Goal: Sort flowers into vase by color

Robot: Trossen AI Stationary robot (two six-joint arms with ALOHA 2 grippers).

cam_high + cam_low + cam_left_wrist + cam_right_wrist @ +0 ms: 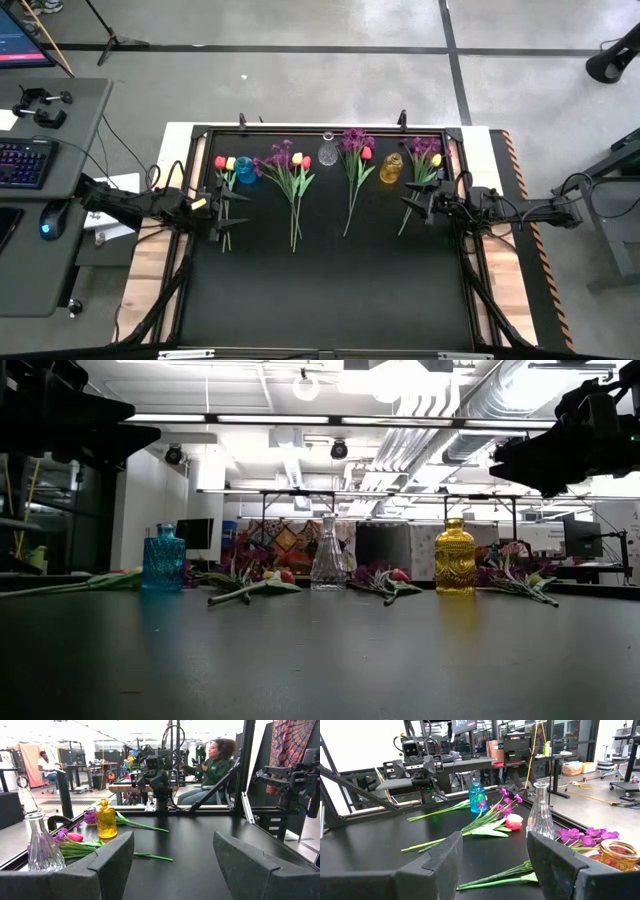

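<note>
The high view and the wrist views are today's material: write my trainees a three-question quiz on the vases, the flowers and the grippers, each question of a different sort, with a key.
1. True or false: some flowers already stand in the clear vase.
2. Which vase is nearest the right gripper? A blue vase; B clear vase; C amber vase.
3. Fill in: the left gripper hangs with open fingers over the stems of the ______ bunch of flowers.

Key
1. False: all four bunches lie flat on the black table, and every vase is empty.
2. C.
3. Leftmost, with its red and yellow tulips beside the blue vase.
</note>
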